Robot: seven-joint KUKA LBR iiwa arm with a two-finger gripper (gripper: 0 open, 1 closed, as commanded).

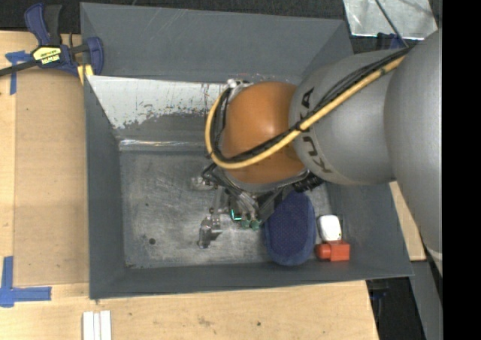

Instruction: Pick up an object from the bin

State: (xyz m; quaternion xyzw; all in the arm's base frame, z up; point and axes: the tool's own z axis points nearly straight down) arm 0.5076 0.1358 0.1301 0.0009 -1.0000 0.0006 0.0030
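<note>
camera view: low over the bin (pixel 104 203) floor with the end effector (pixel 210 227), just left of a dark blue oval pouch (pixel 289 232) lying beside a white block (pixel 329 226) and an orange-red block (pixel 333 251); cannot tell how wide; seemingly nothing lifted yet, grasp and raise left.

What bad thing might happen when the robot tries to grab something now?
1. The gripper sits low over bare floor of the bin, left of the dark blue oval thing. A grab there would likely catch nothing.
2. The blue thing lies close beside the arm's wrist. A sideways move might shove it against the small white block and the red block, jamming them at the bin's right wall.
</note>
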